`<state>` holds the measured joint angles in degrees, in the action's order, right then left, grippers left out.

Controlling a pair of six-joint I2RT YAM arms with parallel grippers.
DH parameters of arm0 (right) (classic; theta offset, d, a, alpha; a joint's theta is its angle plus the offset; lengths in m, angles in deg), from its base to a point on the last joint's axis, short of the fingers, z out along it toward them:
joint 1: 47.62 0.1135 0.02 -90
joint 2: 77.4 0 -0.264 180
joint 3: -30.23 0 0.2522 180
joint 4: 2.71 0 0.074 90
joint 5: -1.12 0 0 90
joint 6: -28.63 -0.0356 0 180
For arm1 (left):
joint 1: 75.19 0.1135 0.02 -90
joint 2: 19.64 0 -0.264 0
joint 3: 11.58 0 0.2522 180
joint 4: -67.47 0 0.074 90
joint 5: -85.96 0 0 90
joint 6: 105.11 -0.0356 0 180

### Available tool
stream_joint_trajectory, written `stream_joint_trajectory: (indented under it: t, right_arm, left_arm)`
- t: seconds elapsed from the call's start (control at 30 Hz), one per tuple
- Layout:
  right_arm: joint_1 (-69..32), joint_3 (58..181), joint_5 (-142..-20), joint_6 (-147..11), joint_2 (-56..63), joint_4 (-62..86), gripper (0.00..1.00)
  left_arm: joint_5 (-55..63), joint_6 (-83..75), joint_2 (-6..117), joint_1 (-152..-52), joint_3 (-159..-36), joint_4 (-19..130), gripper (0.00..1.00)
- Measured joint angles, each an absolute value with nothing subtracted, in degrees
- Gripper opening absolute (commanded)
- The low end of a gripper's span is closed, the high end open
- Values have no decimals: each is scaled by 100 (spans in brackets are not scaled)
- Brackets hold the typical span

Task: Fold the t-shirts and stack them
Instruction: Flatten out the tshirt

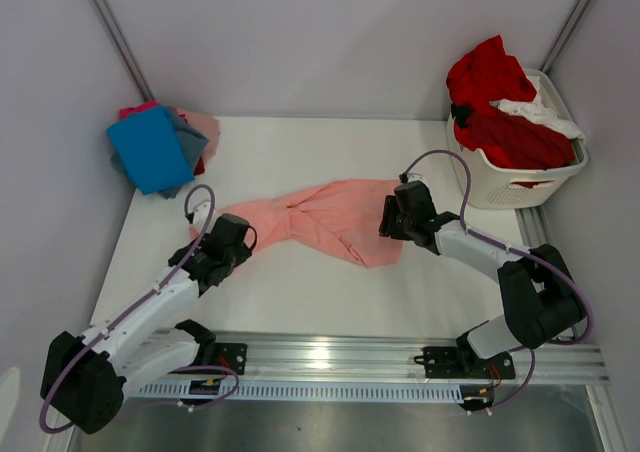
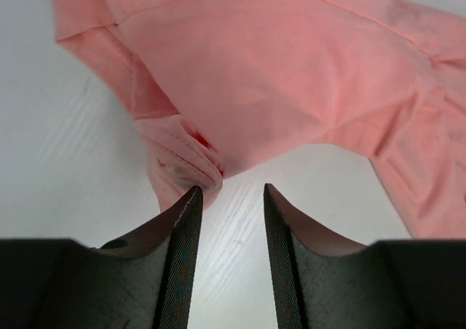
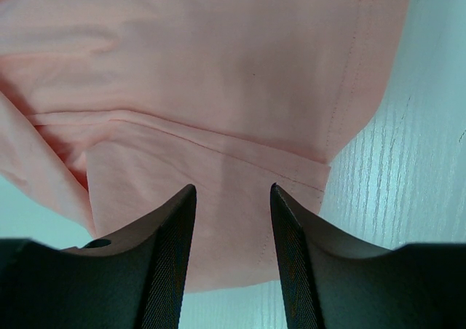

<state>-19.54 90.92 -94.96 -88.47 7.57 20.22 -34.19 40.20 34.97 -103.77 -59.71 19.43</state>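
A salmon-pink t-shirt [image 1: 325,217] lies twisted and stretched across the middle of the white table [image 1: 300,297]. My left gripper [image 1: 238,234] stands at its left end. In the left wrist view this gripper [image 2: 229,191] is open over bare table, and its left fingertip [image 2: 191,198] touches a rolled sleeve edge of the t-shirt [image 2: 291,74]. My right gripper [image 1: 392,222] is at the shirt's right end. In the right wrist view it [image 3: 233,191] is open, with a flat hemmed corner of the t-shirt [image 3: 218,67] lying under the gap.
A pile of t-shirts with a bright blue one [image 1: 152,147] on top sits at the back left corner. A white slatted laundry basket [image 1: 540,184] at the back right holds red cloth [image 1: 500,102] and a white piece [image 1: 540,112]. A metal rail [image 1: 400,357] runs along the near edge.
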Motion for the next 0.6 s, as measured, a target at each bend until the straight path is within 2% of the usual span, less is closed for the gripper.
stream_joint_trajectory:
  t: [0.43,0.6]
  right_arm:
    - [-1946,9092,-9479,-8840,757,2022,49]
    - [-1943,9077,-9475,-8833,757,2022,49]
  left_arm:
    - [-2671,3432,3525,-10384,-5910,2260,42]
    - [-3111,3793,3392,-10394,-5999,1532,47]
